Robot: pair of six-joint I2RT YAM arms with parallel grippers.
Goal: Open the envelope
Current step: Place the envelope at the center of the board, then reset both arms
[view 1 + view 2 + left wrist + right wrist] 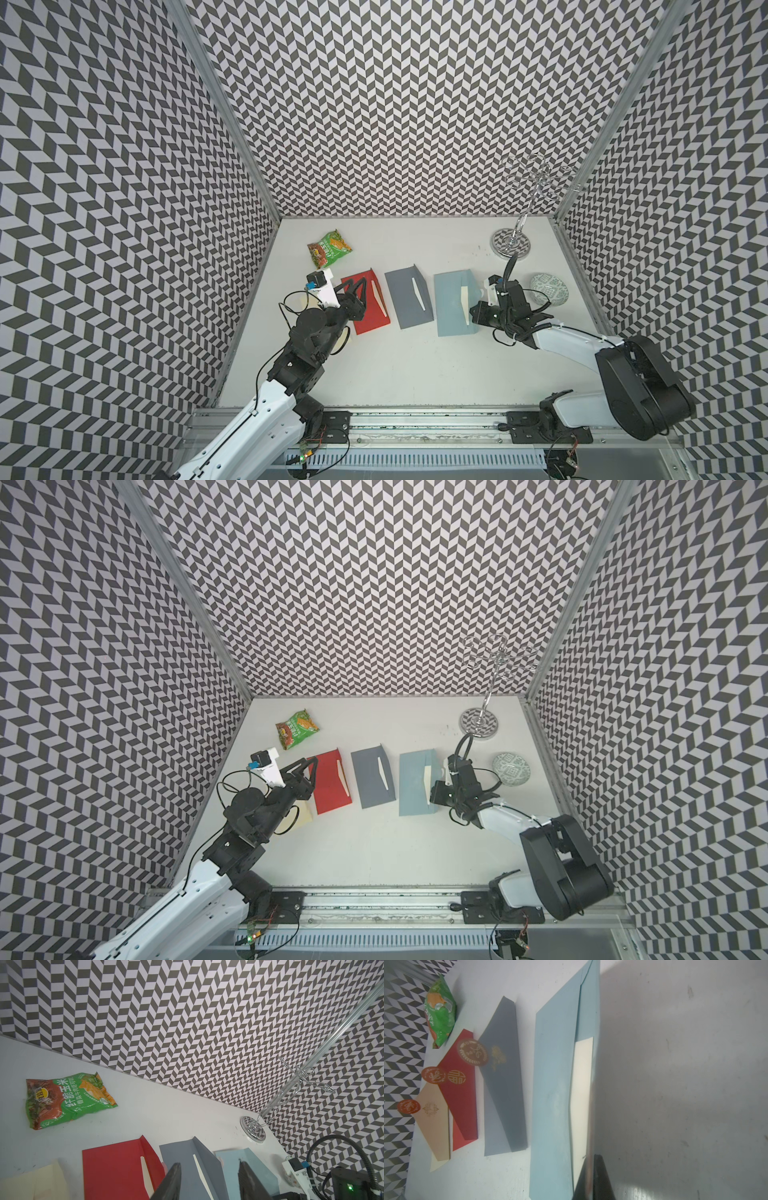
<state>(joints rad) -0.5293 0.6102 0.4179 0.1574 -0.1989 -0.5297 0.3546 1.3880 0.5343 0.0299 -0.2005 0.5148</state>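
Note:
A red envelope, a grey envelope and a light blue envelope lie side by side with their flaps raised. A cream envelope lies partly under my left arm. My left gripper hovers over the red envelope's left edge, open and empty; the left wrist view shows its jaws well apart. My right gripper is at the light blue envelope's right side. In the right wrist view it is shut on the upright flap, with a cream card showing inside.
A green snack bag lies at the back left. A chrome wire stand rises at the back right, with a patterned bowl just in front of it, beside my right arm. Chevron-patterned walls enclose three sides.

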